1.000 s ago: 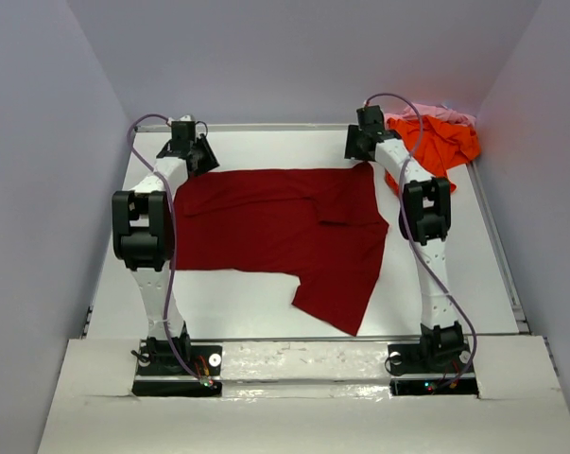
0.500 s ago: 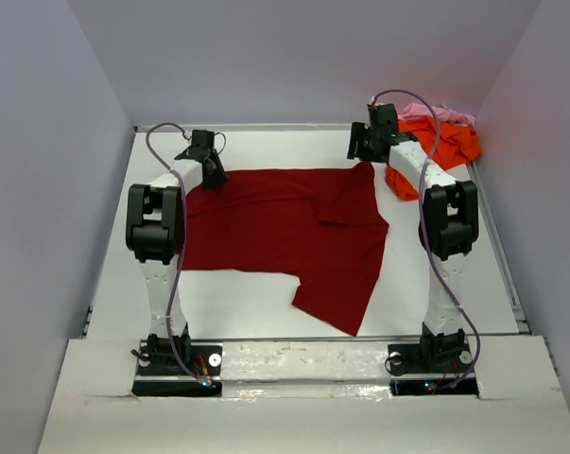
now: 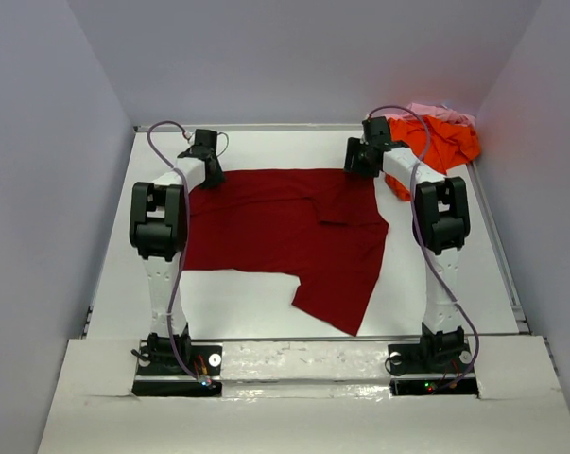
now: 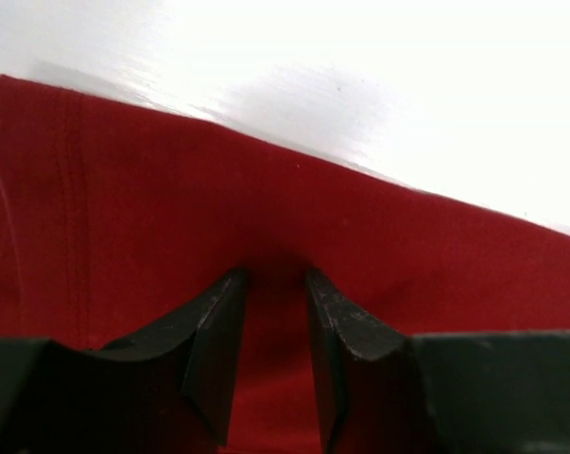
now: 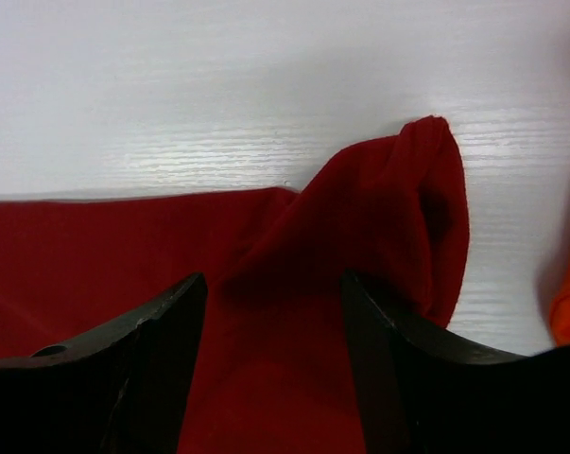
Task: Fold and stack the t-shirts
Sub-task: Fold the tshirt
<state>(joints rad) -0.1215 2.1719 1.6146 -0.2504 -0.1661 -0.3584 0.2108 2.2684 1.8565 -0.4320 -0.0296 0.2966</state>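
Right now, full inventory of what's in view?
maroon t-shirt: 1, dark red, spread flat mid-table, one part trailing toward the near edge.
orange t-shirt: 1, bright orange, bunched at the far right corner.
pink t-shirt: 1, pale pink, behind the orange one, mostly hidden.
table: 1, white.
left pincer: 1, black, on the shirt's far left edge, jaws narrowly apart around cloth.
right pincer: 1, black, over the far right corner, jaws wide.
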